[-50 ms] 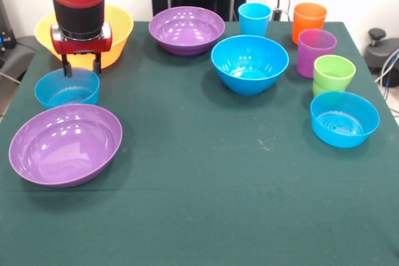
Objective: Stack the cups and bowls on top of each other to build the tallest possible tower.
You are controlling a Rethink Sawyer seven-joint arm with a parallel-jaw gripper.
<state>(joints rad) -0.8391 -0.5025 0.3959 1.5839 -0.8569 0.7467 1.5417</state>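
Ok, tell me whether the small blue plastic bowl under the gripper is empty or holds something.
Empty: the small blue plastic bowl shows only its bare glossy inside. The gripper hangs open over its far rim.

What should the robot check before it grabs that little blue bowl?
1. Tool above the small blue bowl: ok, it hangs over the bowl's far rim.
2. Tool open: ok, its two fingers stand apart.
3. One finger inside the rim, one outside: cannot tell from this view.
4. Small blue bowl empty and upright: ok.
5. Room around it: ok, the wide purple bowl in front and the yellow bowl behind sit apart from it, though close.
6. Tower begun: ok, one green cup stands in another green cup.
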